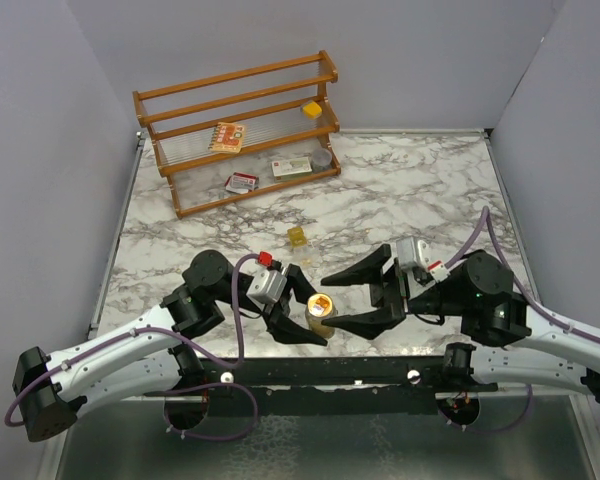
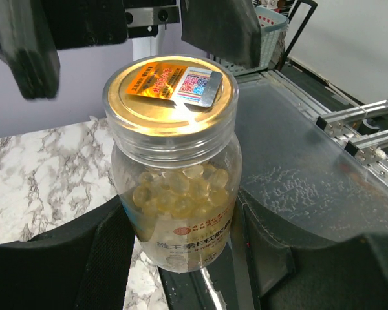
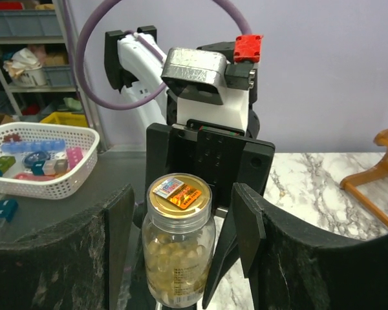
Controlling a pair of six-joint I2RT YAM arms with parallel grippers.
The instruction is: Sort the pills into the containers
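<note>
Top external view: jar (image 1: 321,312) stands upright, well apart from the rack (image 1: 242,130), on the arm-base side. Box (image 1: 297,236) lies between rack and jar. Left gripper (image 2: 178,226) clamps the jar's lower body, forearm low, reaching in from the left. Right gripper (image 3: 181,194) faces it level from the opposite side, jaws wide, flanking the jar with a gap each side, holding nothing. We judge the step to be opening the jar. Next move, we reckon: right jaws square on the lid, then twist while the left holds firm.
</note>
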